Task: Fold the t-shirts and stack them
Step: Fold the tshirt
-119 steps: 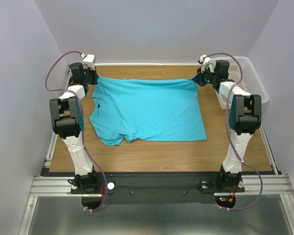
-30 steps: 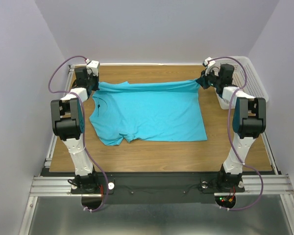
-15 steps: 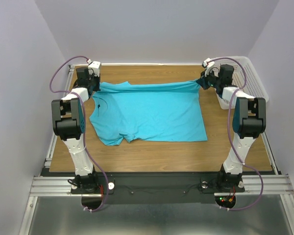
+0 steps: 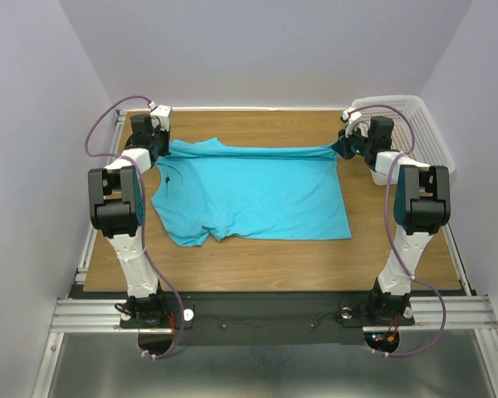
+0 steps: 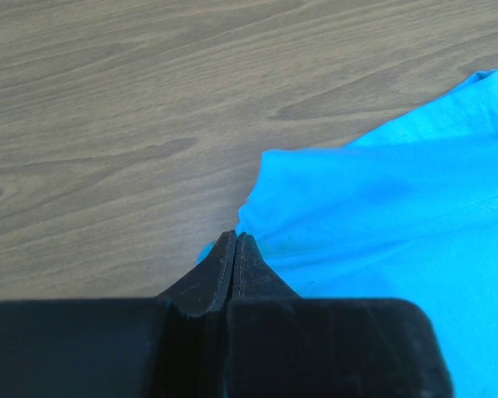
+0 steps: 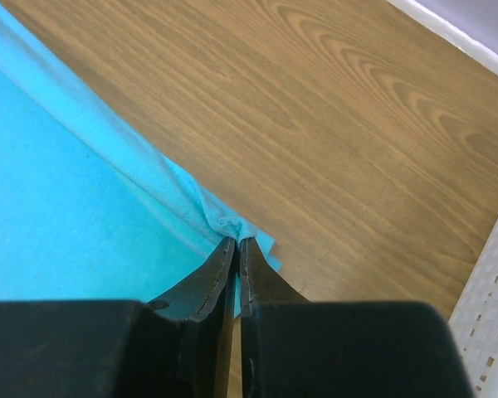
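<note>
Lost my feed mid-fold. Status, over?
Both shut: left gripper and right gripper pinch t-shirt far corners. Far edge taut between them. White basket off right, clear.

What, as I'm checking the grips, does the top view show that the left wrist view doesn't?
Only the top view: the whole shirt, the right gripper at its far right corner, and the basket beyond that arm. Only the left wrist view: the left gripper up close, jaws shut on a bunched edge of the shirt. Both: the shirt's blue fabric and the wooden table.
</note>
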Robot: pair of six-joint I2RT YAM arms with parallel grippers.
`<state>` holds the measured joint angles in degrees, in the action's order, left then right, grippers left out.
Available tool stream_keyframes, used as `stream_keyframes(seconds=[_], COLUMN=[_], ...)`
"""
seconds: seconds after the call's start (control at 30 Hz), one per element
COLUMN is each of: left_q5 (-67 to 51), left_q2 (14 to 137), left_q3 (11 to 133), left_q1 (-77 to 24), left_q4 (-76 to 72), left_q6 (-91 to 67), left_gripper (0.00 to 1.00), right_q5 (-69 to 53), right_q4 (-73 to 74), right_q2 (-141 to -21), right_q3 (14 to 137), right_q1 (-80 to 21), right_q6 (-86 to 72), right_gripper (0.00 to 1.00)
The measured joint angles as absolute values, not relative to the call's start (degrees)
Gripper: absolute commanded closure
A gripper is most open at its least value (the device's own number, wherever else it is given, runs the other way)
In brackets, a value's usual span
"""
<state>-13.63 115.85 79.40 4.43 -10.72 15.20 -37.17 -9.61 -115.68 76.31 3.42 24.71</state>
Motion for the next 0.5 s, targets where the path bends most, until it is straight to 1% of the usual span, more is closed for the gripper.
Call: stream_keyframes(seconds=[0.03,0.07,0.1,0.13,0.17,0.2,0.23,0.27,0.3,0.33,0.37,0.43,0.47,0.5], left_q5=[-13.5,-13.3,-13.1,-13.0,-12.8,-12.6,-12.4,-12.1,-12.0,-11.9,-11.7,-11.6,-11.5,-11.5], left_q2=[115.9,115.9,115.8,115.7,115.4,114.9,114.5,113.4,112.3,110.4,109.3,105.1,102.7,101.2], left_q3=[79.4,79.3,79.2,79.0,78.5,77.6,77.2,75.9,74.7,72.6,71.6,68.1,66.3,65.3], left_q1=[4.4,4.4,4.4,4.4,4.4,4.4,4.4,4.4,4.4,4.4,4.4,4.4,4.5,4.5], left_q4=[-10.6,-10.6,-10.6,-10.6,-10.8,-10.7,-10.7,-10.8,-11.1,-11.8,-12.0,-13.7,-15.3,-16.1], left_q6=[15.2,15.1,15.0,14.9,14.8,14.5,14.4,14.1,13.8,13.2,12.8,12.2,11.6,11.3], left_gripper=[0.85,0.8,0.78,0.76,0.73,0.59,0.43,0.43,0.39,0.38,0.35,0.35,0.25,0.17], right_q5=[-37.1,-37.0,-36.9,-36.8,-36.6,-36.4,-36.3,-36.1,-36.1,-36.0,-36.0,-35.9,-35.9,-35.9], right_q4=[-9.5,-9.5,-9.5,-9.4,-9.4,-9.4,-9.4,-9.4,-9.3,-9.1,-9.1,-9.1,-9.1,-9.1], right_q2=[-115.6,-115.6,-115.6,-115.5,-115.4,-115.2,-114.7,-114.1,-113.5,-112.9,-112.1,-110.9,-110.2,-109.7], right_q3=[76.1,76.0,75.9,75.9,75.9,75.8,75.5,75.1,74.9,74.7,74.7,74.7,74.7,74.7], right_q1=[3.4,3.4,3.4,3.4,3.4,3.4,3.4,3.4,3.4,3.4,3.4,3.4,3.4,3.4], right_q6=[24.9,24.9,25.0,25.1,25.2,25.4,25.4,25.2,25.3,25.1,25.0,24.4,24.3,23.9], right_gripper=[0.83,0.79,0.75,0.67,0.64,0.58,0.55,0.55,0.52,0.48,0.46,0.45,0.44,0.44])
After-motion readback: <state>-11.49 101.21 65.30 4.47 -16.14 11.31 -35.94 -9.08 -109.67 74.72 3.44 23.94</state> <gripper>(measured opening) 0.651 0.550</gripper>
